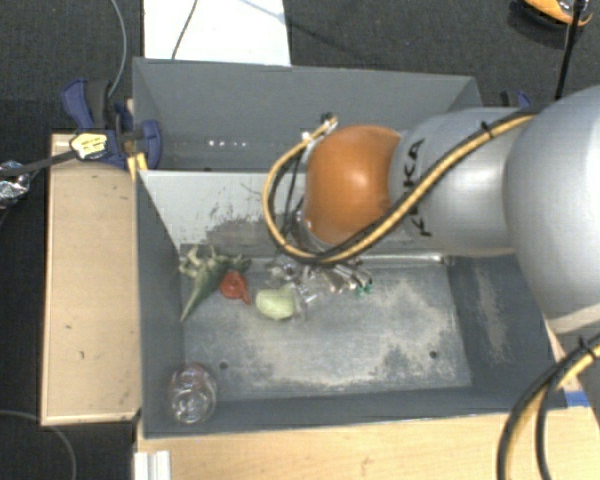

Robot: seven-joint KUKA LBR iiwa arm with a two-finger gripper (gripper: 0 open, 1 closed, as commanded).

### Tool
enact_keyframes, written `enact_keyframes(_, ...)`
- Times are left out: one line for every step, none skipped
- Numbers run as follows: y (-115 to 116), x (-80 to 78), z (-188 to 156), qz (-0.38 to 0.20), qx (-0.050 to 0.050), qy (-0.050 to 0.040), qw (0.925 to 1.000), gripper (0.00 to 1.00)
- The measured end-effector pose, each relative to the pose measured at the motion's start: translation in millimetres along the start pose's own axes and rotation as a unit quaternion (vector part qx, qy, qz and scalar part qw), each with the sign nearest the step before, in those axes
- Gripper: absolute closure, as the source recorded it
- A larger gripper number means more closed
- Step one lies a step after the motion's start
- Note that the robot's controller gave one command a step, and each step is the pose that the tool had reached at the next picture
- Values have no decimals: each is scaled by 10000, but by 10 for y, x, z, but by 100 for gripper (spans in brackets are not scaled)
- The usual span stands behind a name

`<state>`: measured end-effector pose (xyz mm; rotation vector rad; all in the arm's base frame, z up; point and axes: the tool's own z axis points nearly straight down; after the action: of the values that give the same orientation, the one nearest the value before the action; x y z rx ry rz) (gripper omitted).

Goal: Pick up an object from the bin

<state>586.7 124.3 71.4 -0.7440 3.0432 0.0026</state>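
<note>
The gripper (318, 283) — spread or closed, I can't make out — hangs low, a pale green lump (274, 306) just beside it, a red piece (234, 286) beyond that.

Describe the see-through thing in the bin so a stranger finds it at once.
Look at the grey bin and go to its bottom left corner. A clear rounded thing lies there alone. Unlike the red thing and pale green lump farther back, it is colourless and glassy.
</note>
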Motion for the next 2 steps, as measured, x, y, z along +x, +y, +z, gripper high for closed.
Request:
enact_keyframes(0,0,0,5,-1,1,10000,100)
enact_keyframes(-152,121,-1089,-98,-1,-16,10000,100)
